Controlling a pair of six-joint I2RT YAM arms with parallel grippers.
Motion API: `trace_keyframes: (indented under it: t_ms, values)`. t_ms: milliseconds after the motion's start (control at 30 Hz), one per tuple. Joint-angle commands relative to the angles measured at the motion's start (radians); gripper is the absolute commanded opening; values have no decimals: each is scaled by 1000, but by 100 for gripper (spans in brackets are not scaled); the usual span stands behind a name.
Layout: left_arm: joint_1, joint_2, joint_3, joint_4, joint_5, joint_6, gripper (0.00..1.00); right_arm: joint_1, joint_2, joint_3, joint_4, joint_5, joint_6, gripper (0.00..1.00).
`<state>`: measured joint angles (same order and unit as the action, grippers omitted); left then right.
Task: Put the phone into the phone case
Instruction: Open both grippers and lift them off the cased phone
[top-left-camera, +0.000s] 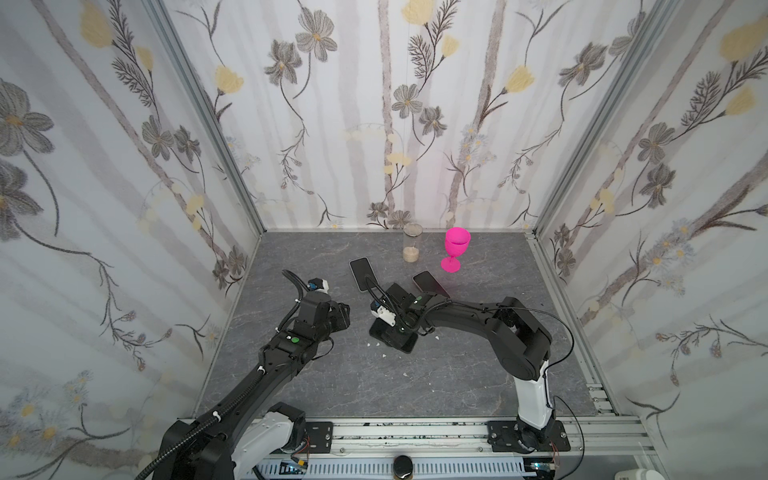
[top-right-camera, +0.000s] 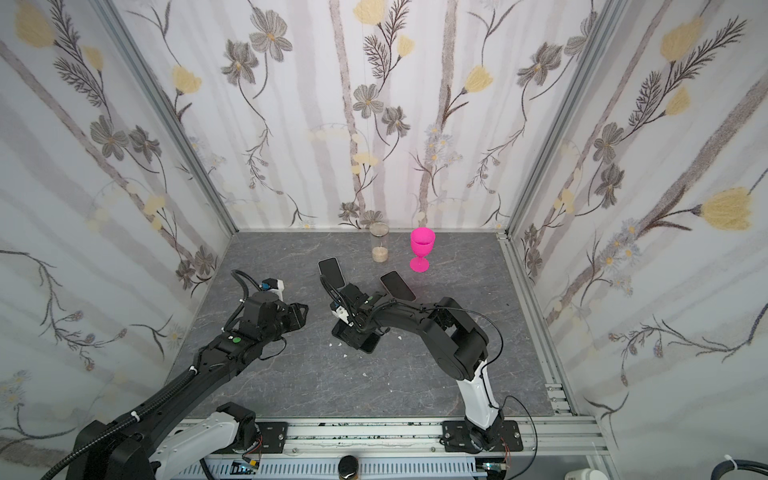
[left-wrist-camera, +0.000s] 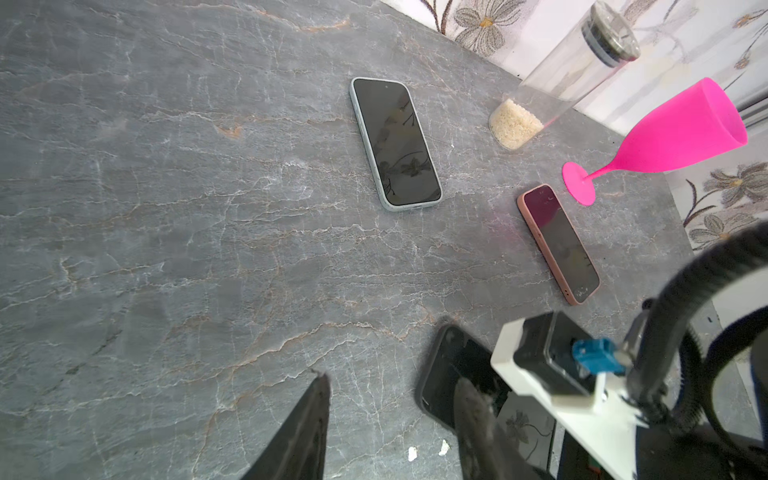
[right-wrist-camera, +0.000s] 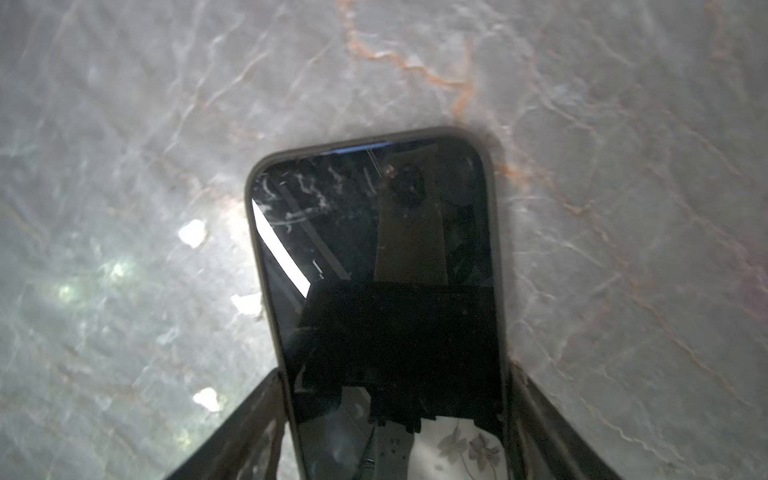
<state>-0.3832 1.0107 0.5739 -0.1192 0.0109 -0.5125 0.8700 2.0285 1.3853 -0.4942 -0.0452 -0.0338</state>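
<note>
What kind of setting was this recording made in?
Probably a staged robot data-collection booth: floral wallpaper panels between aluminium posts, a marble-look tabletop, and robot arms bolted to a front rail.

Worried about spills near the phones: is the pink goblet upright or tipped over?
Upright: in both top views the pink goblet stands on its round foot on the table, bowl opening upward.

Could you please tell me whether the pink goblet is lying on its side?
No, in a top view the pink goblet stands upright on its foot, to the right of the clear jar.
</note>
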Motion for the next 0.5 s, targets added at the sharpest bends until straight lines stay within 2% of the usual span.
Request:
trace_keyframes:
  t_ms: [0,167,267,400,467]
  values:
    - [3,4,-12,66,-27,-31,48,-14,19,24,-54,132,216,67]
    - [3,14,-30,157,-72,-68,50,-12,17,40,-59,194,548,69]
    - [3,29,-39,225,-102,-91,50,0,22,41,-46,212,671,73]
    - [4,54,-43,299,-134,-104,50,4,38,54,-30,207,739,78]
    - [4,67,-43,337,-145,-92,50,7,27,68,-33,221,740,86]
